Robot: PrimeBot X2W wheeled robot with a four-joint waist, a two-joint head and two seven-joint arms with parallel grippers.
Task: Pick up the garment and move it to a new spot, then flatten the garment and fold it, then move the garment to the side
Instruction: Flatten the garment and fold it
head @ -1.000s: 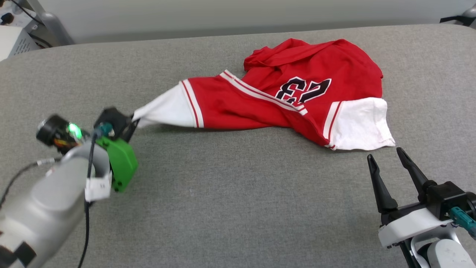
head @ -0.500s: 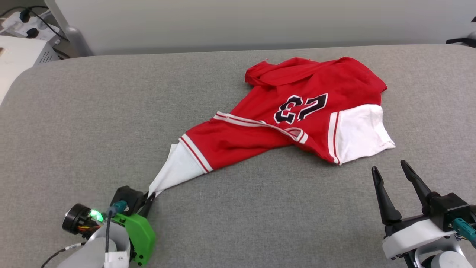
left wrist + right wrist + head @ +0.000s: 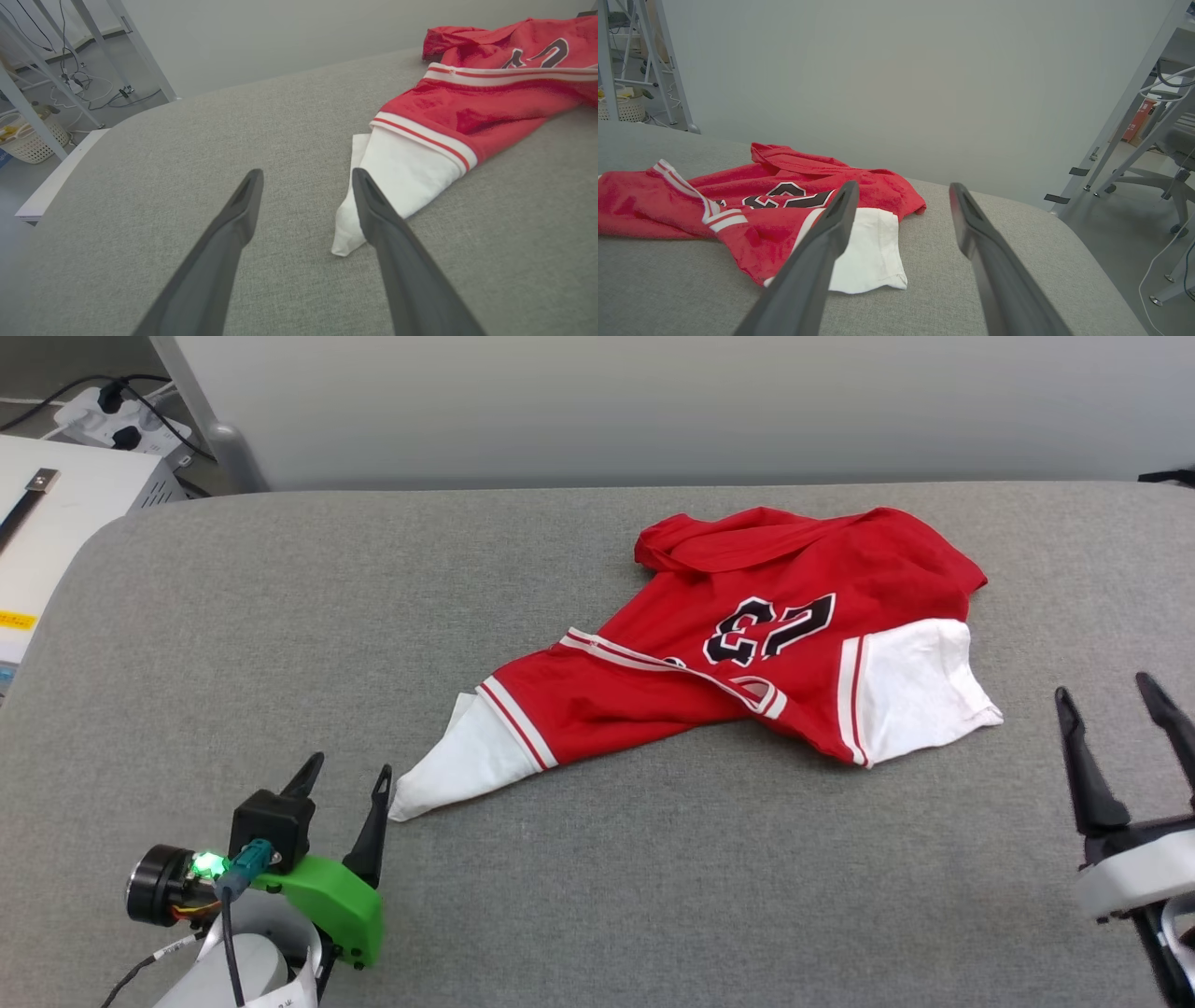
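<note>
Red garment [image 3: 794,579], black "23"; left end effector [image 3: 350,765] and right end effector [image 3: 1103,689] both spread

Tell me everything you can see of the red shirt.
The garment is a soft red T-shirt with white short sleeves, red-and-white striped trim and a dark, white-edged number print. It lies crumpled and unfolded on the grey fabric surface. One sleeve is stretched out toward the open left end effector, which does not grip it.
</note>
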